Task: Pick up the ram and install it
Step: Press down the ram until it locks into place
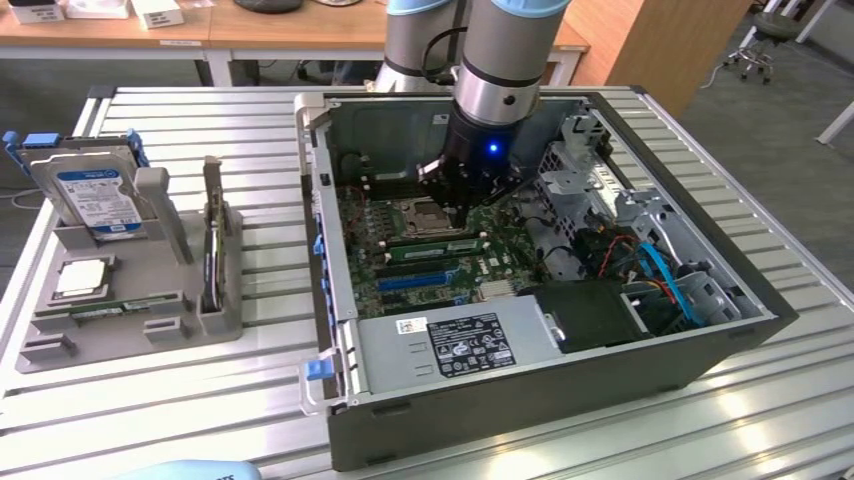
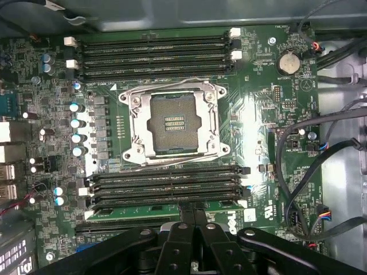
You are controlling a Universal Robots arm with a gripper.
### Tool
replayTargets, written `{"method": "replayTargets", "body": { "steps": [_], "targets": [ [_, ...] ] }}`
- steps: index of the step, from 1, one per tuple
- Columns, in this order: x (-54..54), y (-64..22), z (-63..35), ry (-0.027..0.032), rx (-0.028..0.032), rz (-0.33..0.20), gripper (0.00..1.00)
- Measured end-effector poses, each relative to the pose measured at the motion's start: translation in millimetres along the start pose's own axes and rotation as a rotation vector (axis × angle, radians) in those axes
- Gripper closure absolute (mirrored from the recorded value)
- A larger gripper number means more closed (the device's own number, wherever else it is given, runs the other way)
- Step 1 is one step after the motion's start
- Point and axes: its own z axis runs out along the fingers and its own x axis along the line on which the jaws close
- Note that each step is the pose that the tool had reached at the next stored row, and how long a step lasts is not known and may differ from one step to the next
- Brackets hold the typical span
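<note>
The ram is a long green stick lying along one of the slots beside the empty processor socket on the motherboard. In the exterior view the ram lies inside the open computer case, just below the arm's black tool. My gripper is shut, its two fingertips pressed together. They rest on the ram's upper edge near its middle rather than clamping its sides. In the exterior view the gripper reaches straight down into the case over the board.
A grey tray on the exterior view's left holds a hard drive, a silver processor chip and another green stick. Cables, a drive cage and the power supply crowd the case around the board.
</note>
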Motion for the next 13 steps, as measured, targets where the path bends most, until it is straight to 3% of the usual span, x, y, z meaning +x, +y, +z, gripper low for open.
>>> {"method": "replayTargets", "body": {
  "steps": [13],
  "targets": [
    [0.0, 0.0, 0.0, 0.0017, -0.0002, -0.036, 0.90]
  ]
}}
